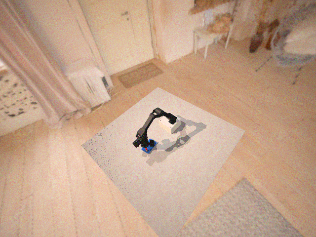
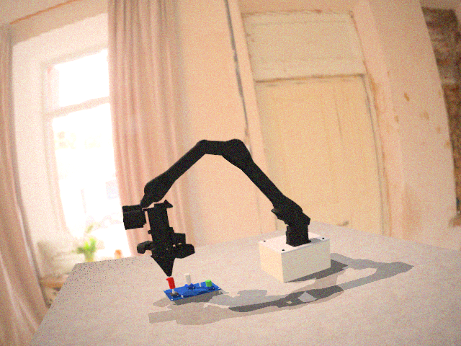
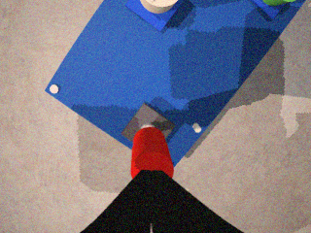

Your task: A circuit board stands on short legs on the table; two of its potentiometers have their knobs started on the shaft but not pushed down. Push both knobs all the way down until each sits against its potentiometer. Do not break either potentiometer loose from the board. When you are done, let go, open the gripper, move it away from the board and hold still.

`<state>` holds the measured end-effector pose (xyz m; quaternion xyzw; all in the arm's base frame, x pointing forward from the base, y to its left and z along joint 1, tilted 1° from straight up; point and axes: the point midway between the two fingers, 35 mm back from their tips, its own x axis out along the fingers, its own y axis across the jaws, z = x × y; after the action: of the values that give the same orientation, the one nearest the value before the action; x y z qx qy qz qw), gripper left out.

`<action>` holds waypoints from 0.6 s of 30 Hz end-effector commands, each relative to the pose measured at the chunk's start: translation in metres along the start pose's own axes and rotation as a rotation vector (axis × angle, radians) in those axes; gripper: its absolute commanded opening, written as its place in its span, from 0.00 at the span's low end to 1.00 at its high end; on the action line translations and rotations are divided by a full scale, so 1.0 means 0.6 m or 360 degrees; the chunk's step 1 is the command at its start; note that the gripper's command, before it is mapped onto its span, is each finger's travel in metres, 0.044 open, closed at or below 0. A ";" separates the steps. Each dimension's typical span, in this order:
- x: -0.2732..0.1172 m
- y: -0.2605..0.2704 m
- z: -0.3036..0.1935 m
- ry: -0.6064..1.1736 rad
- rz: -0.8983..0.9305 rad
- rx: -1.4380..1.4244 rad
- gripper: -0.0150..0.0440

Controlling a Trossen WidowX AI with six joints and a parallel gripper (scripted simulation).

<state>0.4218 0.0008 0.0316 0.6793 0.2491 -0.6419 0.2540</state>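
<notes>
The blue circuit board (image 1: 146, 150) (image 2: 182, 293) (image 3: 112, 63) stands low over the table. The red knob (image 2: 170, 282) (image 3: 152, 150) stands high on its shaft at the board's left end in the exterior view, with bare shaft below it above a grey potentiometer (image 3: 133, 130). The white knob (image 2: 187, 277) (image 3: 159, 4) stands upright near the middle. The green knob (image 2: 209, 282) (image 3: 277, 1) sits low at the other end. My gripper (image 2: 169, 275) (image 3: 150, 181) is shut and empty, pointing down. Its tips are right at the top of the red knob; whether they touch it is hard to tell.
The arm's white base box (image 1: 167, 127) (image 2: 297, 262) stands on the pale table (image 1: 163, 191) (image 2: 364, 308) beyond the green-knob end of the board. The arm arches over from it. Its shadow falls across the table and part of the board.
</notes>
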 end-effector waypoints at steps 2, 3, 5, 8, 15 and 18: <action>0.004 -0.001 0.000 -0.0002 -0.0008 0.0006 0.25; 0.003 -0.001 0.000 -0.0002 -0.0008 0.0006 0.25; 0.002 -0.001 0.000 -0.0002 -0.0008 0.0006 0.25; 0.003 -0.001 0.000 -0.0002 -0.0008 0.0006 0.25; 0.006 -0.001 0.000 -0.0002 -0.0008 0.0006 0.25; 0.008 -0.001 0.000 -0.0002 -0.0008 0.0006 0.25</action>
<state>0.4213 0.0008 0.0289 0.6783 0.2495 -0.6430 0.2536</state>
